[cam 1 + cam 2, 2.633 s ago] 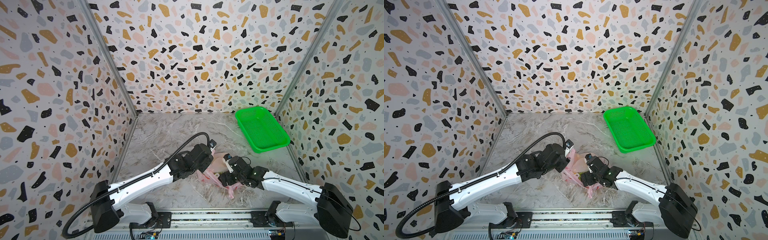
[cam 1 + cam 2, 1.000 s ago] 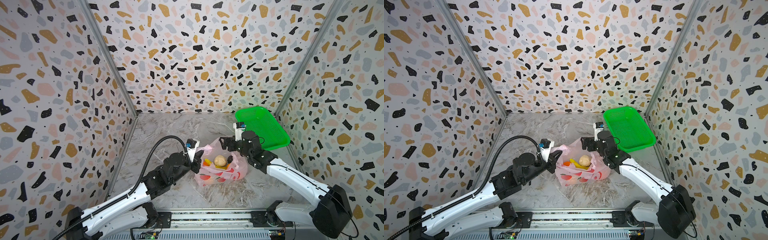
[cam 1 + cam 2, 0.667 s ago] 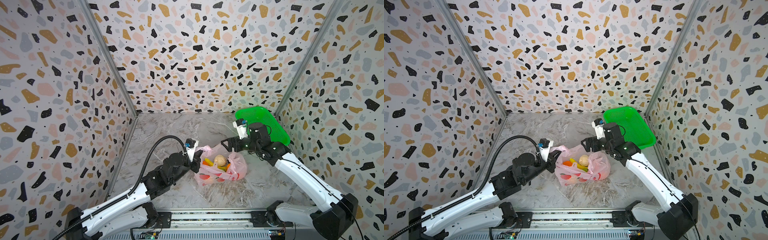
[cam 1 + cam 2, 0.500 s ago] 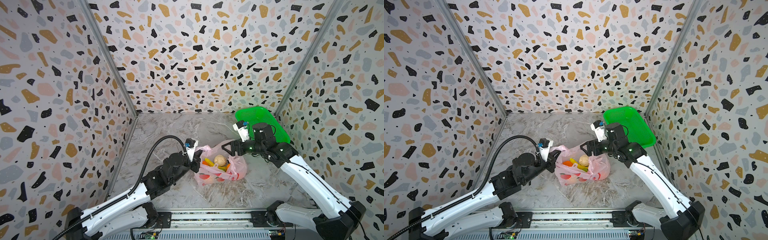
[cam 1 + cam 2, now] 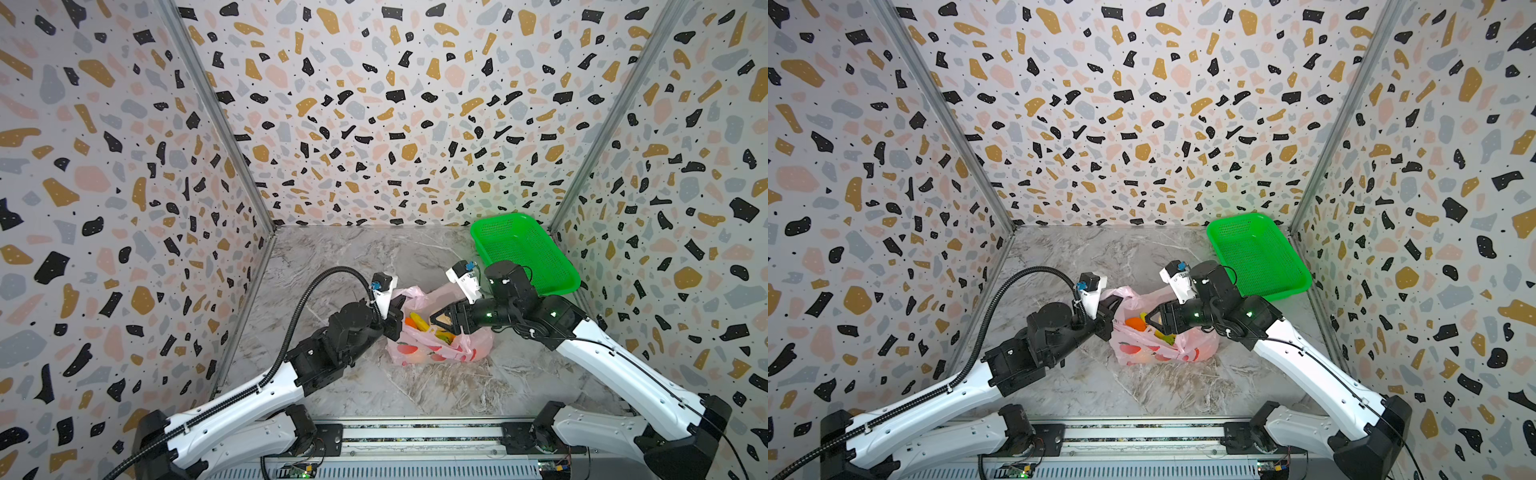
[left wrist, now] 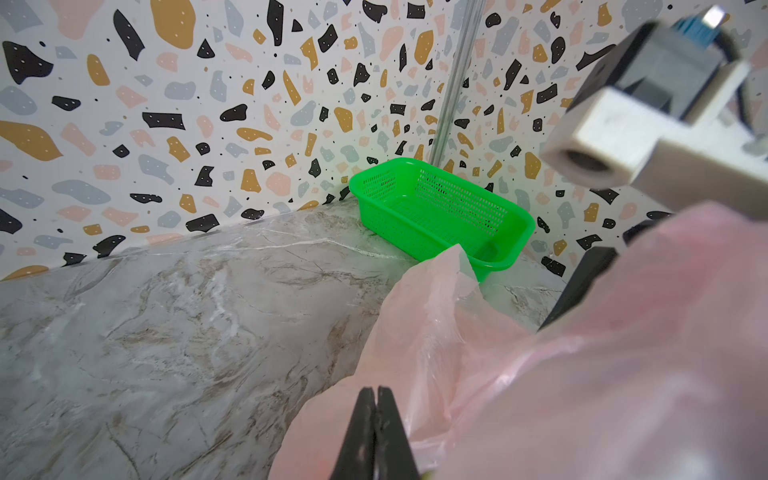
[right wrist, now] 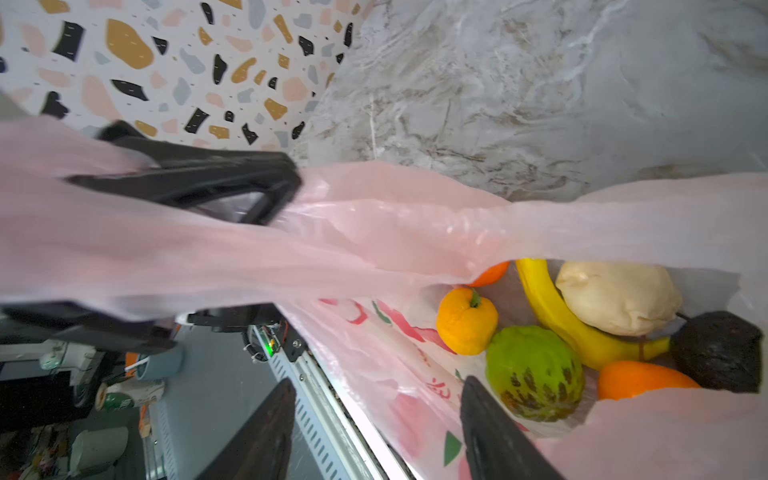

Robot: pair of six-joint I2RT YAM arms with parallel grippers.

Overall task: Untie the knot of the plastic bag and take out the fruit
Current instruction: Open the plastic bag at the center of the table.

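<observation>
Fruit point(image 7: 534, 372) lay inside the plastic bag point(image 5: 478, 347), which sat open on the marble worktop point(image 5: 332, 257) between both arms. The left gripper point(image 6: 375, 419) had its fingers clenched on the bag's pink edge. The right gripper point(image 7: 376, 419) hung over the bag's mouth, fingers apart and grasping nothing. Near it, by the back wall, stood a green basket point(image 5: 557, 253).
</observation>
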